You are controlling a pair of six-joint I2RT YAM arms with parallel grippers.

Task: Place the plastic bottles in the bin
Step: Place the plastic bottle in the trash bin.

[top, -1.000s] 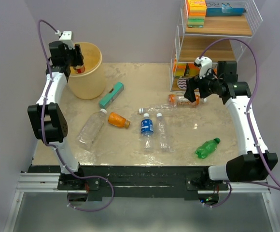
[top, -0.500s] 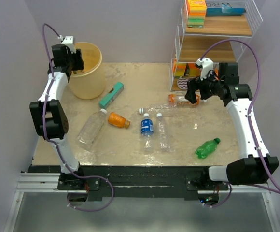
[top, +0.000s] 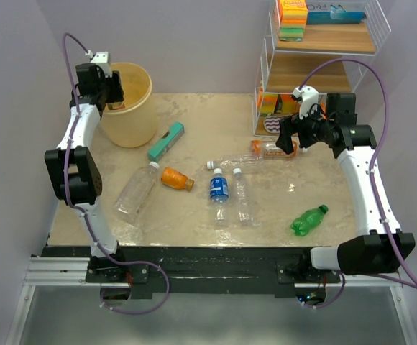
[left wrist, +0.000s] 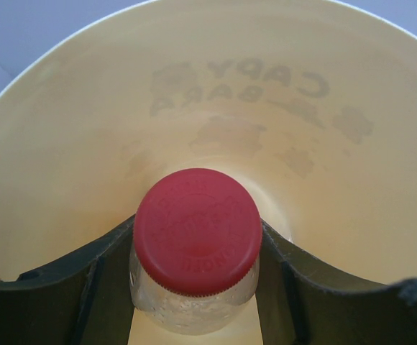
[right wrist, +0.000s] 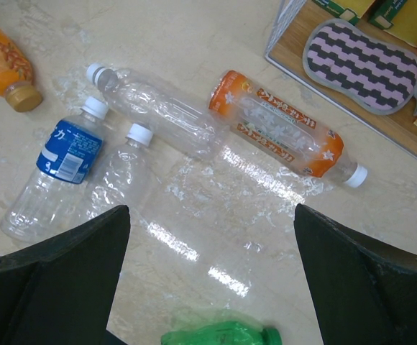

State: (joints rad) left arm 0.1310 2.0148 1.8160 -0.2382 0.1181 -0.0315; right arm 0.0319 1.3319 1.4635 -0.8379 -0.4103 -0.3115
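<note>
The left pincer point(left wrist: 195, 291) grips a red-capped bottle point(left wrist: 196, 230) just inside the mouth of the bin point(left wrist: 323, 144), close to its near rim; if it lets go there, the bottle may hit the rim and fall out onto the counter point(top: 194, 115); nothing else shows in the bin, but its bottom is mostly hidden; the right pincer point(right wrist: 212, 215) gapes wide and holds nothing, above the loose bottles point(right wrist: 158, 126).

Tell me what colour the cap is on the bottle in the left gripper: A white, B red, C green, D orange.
B: the left wrist view shows a red cap on the clear bottle clamped in the left gripper, with the bin behind it.
</note>
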